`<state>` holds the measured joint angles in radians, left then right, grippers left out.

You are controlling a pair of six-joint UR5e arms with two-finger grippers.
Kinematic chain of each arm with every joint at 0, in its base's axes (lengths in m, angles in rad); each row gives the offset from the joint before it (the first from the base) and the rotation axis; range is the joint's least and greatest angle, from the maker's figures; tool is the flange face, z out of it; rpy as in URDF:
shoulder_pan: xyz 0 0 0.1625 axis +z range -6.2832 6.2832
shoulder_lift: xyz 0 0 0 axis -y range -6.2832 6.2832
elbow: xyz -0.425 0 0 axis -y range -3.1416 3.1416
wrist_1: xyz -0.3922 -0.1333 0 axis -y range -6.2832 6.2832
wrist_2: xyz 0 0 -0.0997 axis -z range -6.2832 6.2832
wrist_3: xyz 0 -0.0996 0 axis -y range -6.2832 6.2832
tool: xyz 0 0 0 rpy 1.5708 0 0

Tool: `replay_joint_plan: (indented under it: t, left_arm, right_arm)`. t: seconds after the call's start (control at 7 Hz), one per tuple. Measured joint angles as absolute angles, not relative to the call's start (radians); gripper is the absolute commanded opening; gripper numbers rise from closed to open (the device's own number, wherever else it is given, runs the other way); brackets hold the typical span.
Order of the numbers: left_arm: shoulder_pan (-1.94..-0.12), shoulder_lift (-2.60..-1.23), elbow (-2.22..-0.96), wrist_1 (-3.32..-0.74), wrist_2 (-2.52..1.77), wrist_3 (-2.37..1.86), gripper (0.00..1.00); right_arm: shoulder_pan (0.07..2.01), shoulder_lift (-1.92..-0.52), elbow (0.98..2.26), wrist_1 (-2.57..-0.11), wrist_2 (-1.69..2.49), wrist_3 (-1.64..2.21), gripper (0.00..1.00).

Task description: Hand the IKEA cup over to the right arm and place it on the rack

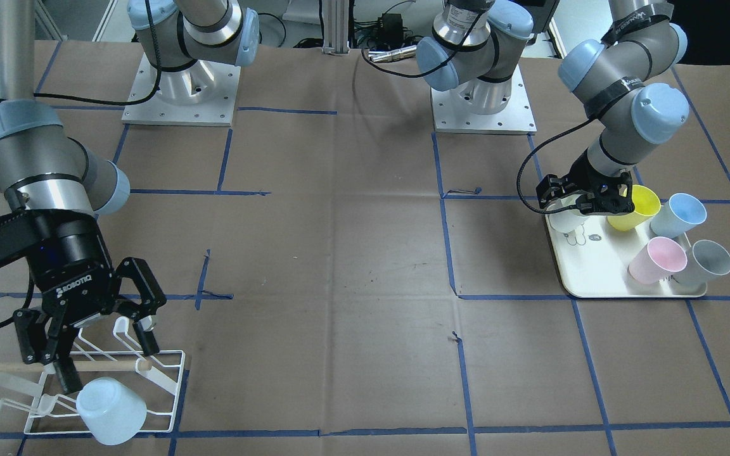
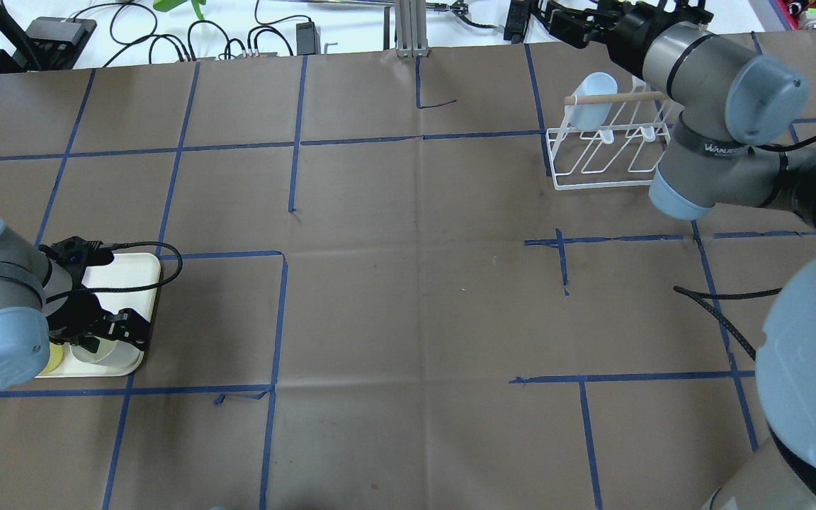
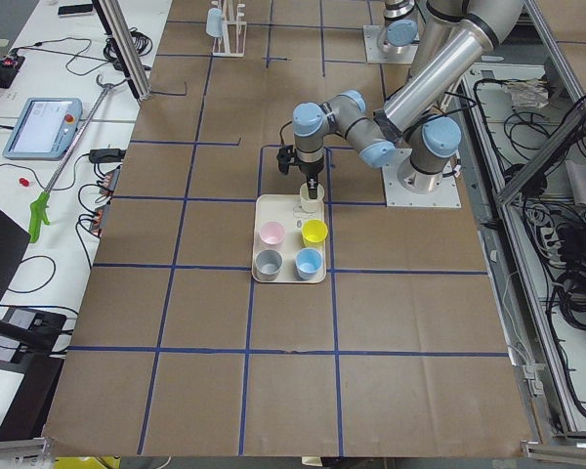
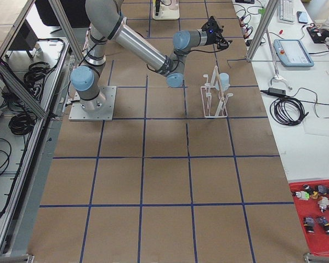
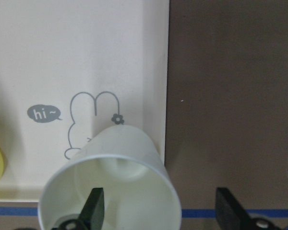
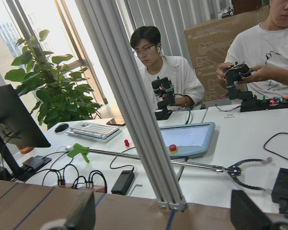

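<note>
The left hand (image 5: pixel 159 203), open and holding nothing, straddles the wall of the white IKEA cup (image 5: pixel 117 153) at the corner of the cream tray (image 5: pixel 86 57). It should pinch that wall squarely before lifting straight up. The right hand (image 1: pixel 108 361) hangs spread open near the rack (image 1: pixel 172 396).

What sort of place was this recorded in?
Probably a robotics lab's teleoperation station: the left arm and right arm bolted to a table gridded with blue tape, and beyond it people at a desk hold handheld controllers beside a teach pendant.
</note>
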<state>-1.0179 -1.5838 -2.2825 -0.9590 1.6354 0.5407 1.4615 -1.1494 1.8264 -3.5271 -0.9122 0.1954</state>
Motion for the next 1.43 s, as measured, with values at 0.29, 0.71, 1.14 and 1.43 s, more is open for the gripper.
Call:
replay_joint_plan:
  t: [0.29,0.71,1.14,1.43]
  left_arm:
    - [-1.018,-1.585,-2.278,-0.963,1.637,0.543,0.0]
    - [-1.021,-1.562,-2.222,-0.991,1.639,0.545,0.0]
    - [-1.046,-1.575,-1.917,-1.275,1.63,0.543,0.0]
    - [-1.116,-1.613,-1.679,-1.448,1.623,0.539,0.0]
  right_arm:
    - [1.545,-1.157,1.825,-3.567,-0.919,0.49,0.99]
    - [1.615,-1.152,1.831,-3.629,-0.995,1.044,1.0]
    - [1.689,-1.109,1.833,-3.686,-1.122,1.47,1.0]
    - [1.706,-1.066,1.834,-3.751,-1.148,1.568,1.0]
